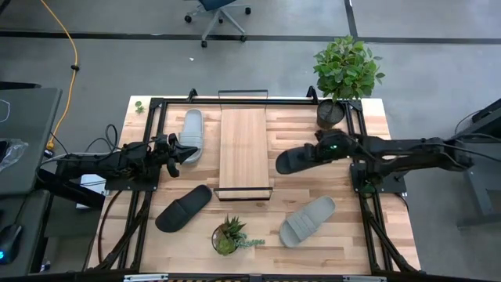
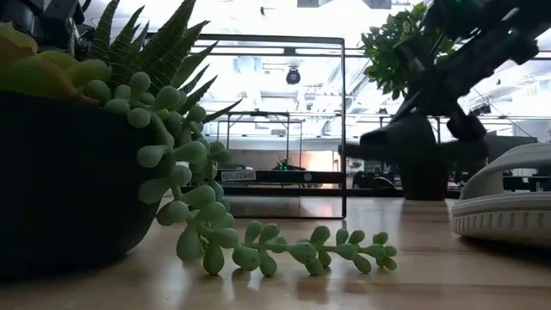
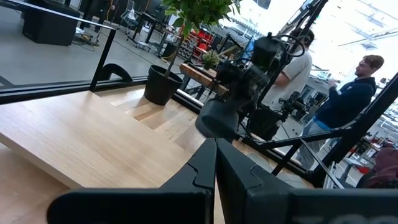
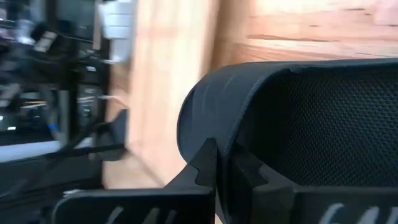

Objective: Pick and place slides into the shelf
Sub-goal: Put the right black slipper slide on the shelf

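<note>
1. Black slide (image 1: 296, 160) is clamped in the right hand (image 1: 322, 149), whose fingers are closed on its strap; in the low view it hangs clear above the worktop (image 1: 356, 227). Its long axis runs across the worktop, one end pointing at the shelf (image 1: 243, 152), just beside that board's right long edge.
2. Left hand (image 1: 177, 151) sits shut and holding nothing, just beside the light grey slide (image 1: 191, 135) near the worktop's left edge; that slide's length runs front to back.
3. Shelf lies in the middle of the worktop, a pale wood board with thin black wire frames at its two ends, long axis front to back, bare on top.
4. Second black slide (image 1: 183, 207) lies diagonally toward the front left; second grey slide (image 1: 307, 221) lies diagonally toward the front right.
5. Small succulent (image 1: 228, 236) stands at the front edge; a potted plant (image 1: 344, 72) stands at the back right corner.
6. Wood-plank worktop in a black frame stands on a grey floor; two people (image 3: 348, 93) stand in the room beyond.
</note>
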Controlling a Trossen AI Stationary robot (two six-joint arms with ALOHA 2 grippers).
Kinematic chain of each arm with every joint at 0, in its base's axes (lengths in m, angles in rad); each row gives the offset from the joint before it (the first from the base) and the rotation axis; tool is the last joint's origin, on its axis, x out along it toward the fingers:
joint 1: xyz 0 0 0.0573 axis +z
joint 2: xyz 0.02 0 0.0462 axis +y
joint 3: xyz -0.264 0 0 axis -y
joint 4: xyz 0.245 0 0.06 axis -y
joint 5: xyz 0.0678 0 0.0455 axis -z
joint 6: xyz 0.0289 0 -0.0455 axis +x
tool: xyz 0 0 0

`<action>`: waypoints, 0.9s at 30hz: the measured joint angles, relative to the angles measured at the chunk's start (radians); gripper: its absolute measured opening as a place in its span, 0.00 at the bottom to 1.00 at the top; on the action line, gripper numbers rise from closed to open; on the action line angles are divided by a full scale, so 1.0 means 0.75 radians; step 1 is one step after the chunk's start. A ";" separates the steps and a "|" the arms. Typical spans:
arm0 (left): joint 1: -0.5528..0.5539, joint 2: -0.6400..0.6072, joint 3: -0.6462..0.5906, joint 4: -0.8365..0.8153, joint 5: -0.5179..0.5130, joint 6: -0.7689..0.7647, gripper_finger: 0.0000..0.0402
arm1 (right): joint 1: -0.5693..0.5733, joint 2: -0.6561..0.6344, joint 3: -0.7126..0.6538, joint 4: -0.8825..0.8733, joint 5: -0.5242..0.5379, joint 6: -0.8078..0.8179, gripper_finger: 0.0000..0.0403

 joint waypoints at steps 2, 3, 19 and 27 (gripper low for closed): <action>0.000 0.000 0.000 0.000 0.000 0.000 0.00 | 0.000 -0.056 0.000 -0.005 -0.003 0.035 0.00; 0.000 0.000 0.000 0.000 0.000 0.000 0.00 | 0.000 -0.083 0.000 -0.004 -0.002 0.051 0.00; 0.000 0.000 0.000 0.000 -0.010 0.001 0.00 | -0.001 -0.349 0.009 0.200 0.149 0.146 0.00; 0.000 0.000 0.000 0.001 -0.027 0.003 0.00 | -0.001 -0.314 0.319 -0.123 0.285 -0.032 0.00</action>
